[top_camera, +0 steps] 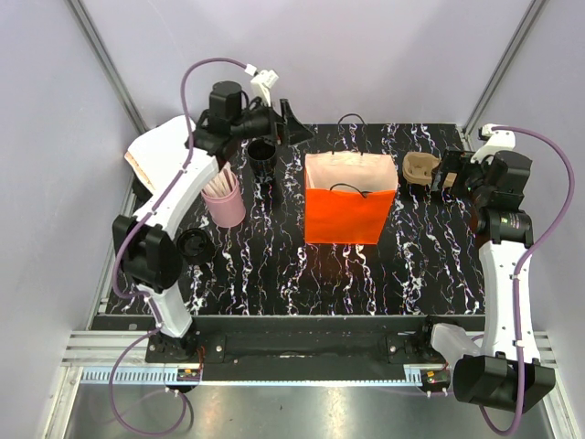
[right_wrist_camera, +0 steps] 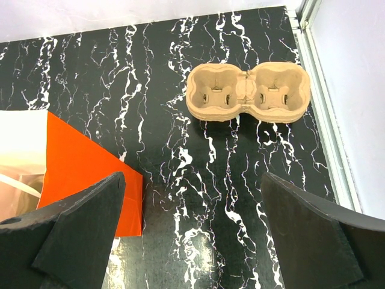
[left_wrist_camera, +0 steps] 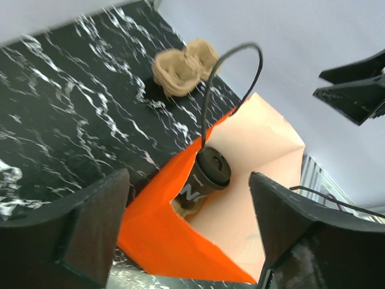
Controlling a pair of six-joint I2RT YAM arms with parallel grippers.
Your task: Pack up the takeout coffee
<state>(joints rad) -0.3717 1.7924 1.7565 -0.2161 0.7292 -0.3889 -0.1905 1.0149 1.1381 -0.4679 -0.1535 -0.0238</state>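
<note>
From above, the orange paper bag [top_camera: 345,215] stands mid-counter [top_camera: 274,274], with the left fingers [top_camera: 294,123] off its back-left corner, beside an unlidded black cup [top_camera: 262,154]. The left wrist view shows those fingers spread and empty, and the lidded black paper coffee cup [left_wrist_camera: 207,174] sitting inside the bag. Packing looks done, so the next move is a retreat clear of the black loop handle [left_wrist_camera: 231,78]. In the right wrist view, the right fingers [right_wrist_camera: 78,235] are spread and empty over open counter near a cardboard cup carrier [right_wrist_camera: 248,92].

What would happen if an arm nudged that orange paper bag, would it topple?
Probably it would slide or tip easily: the bag is tall, thin paper, standing open on a smooth table. The cup inside likely steadies its base a little. Its walls would probably buckle if squeezed, being unsupported paper.
</note>
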